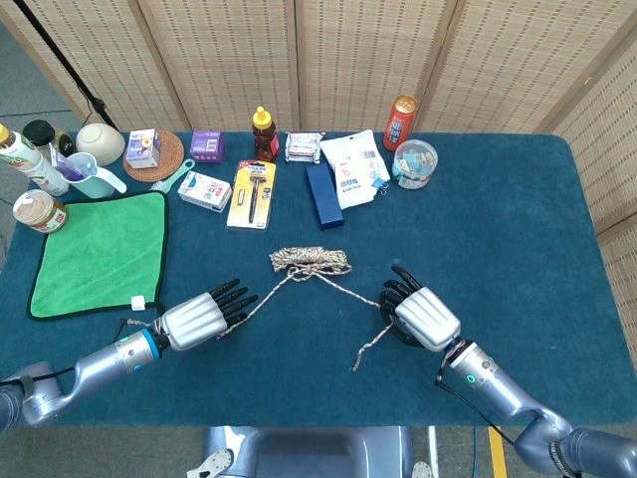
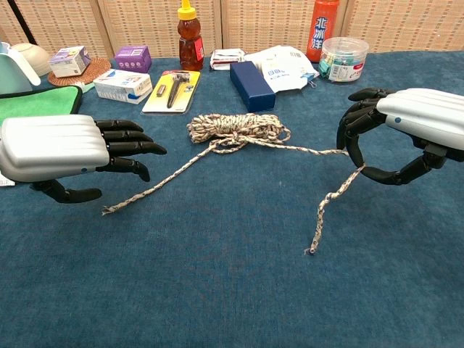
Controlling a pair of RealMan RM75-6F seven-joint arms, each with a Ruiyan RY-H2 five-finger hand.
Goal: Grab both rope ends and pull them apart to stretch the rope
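A speckled rope [image 1: 311, 261] [image 2: 235, 129] lies coiled mid-table, with a strand trailing out to each side. The left strand ends on the table [image 2: 107, 210] just below my left hand [image 1: 204, 314] [image 2: 72, 152]. That hand is down at the table with its fingers stretched toward the coil and holds nothing. The right strand runs into my right hand [image 1: 418, 311] [image 2: 395, 134] and its tail [image 2: 319, 217] lies on the table in front. The right hand's fingers curl over the strand with the thumb under it, and their tips meet.
A green cloth [image 1: 100, 254] lies at the left with a jar [image 1: 38, 211] beside it. Along the back stand a yellow razor pack [image 1: 251, 194], a blue box [image 1: 323, 194], a honey bottle [image 1: 263, 132], an orange can [image 1: 401, 121] and a plastic tub [image 1: 415, 162].
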